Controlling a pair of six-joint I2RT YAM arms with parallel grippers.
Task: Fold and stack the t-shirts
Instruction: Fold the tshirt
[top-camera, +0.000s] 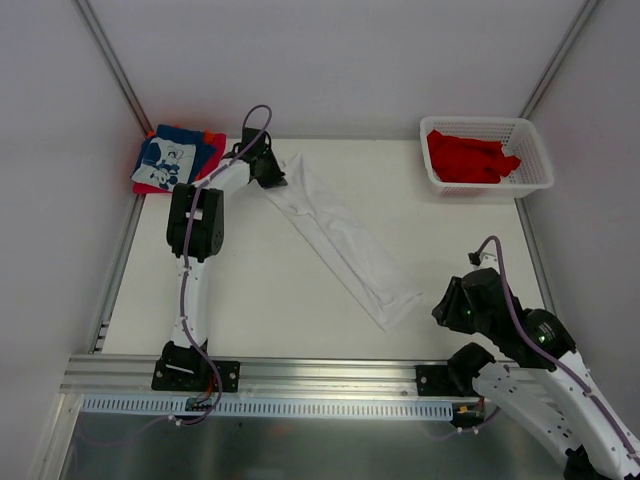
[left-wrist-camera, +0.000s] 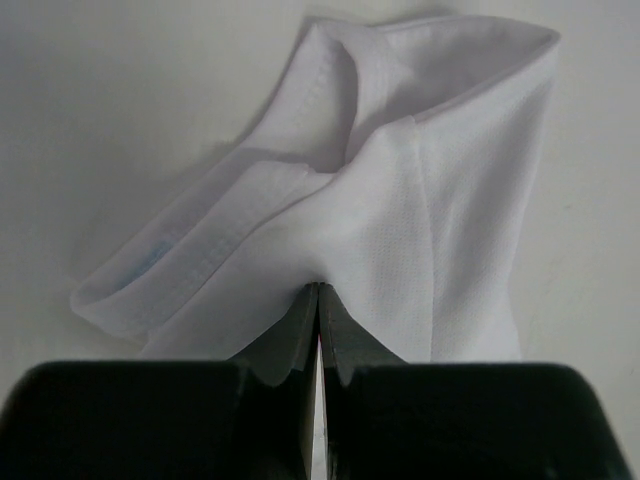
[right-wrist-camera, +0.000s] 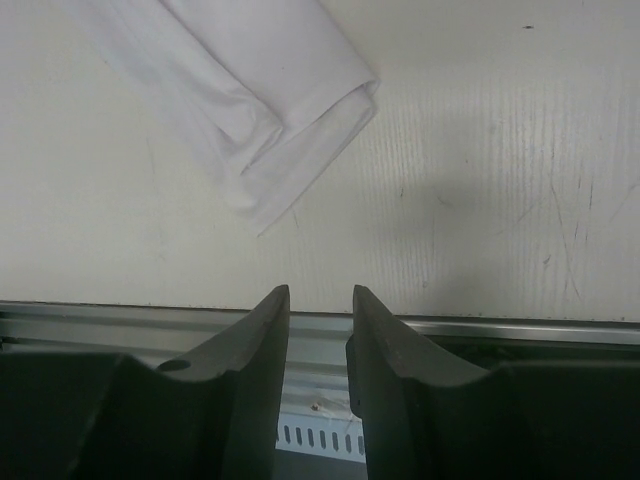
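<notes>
The left hand (left-wrist-camera: 318, 300) has its two dark jaws pressed together on a pinch of the white t-shirt (left-wrist-camera: 400, 230). Beyond the pinch the cloth spreads in creased folds, a stitched hem curling at the left, over the pale bench (left-wrist-camera: 120, 100)

The white shirt (top-camera: 345, 235) lies diagonally across the tabletop (top-camera: 270, 290), leaving bare surface near-left and far-right of it. The folded stack (top-camera: 172, 160) blocks the far-left corner, the basket (top-camera: 538, 160) the far-right.
</notes>
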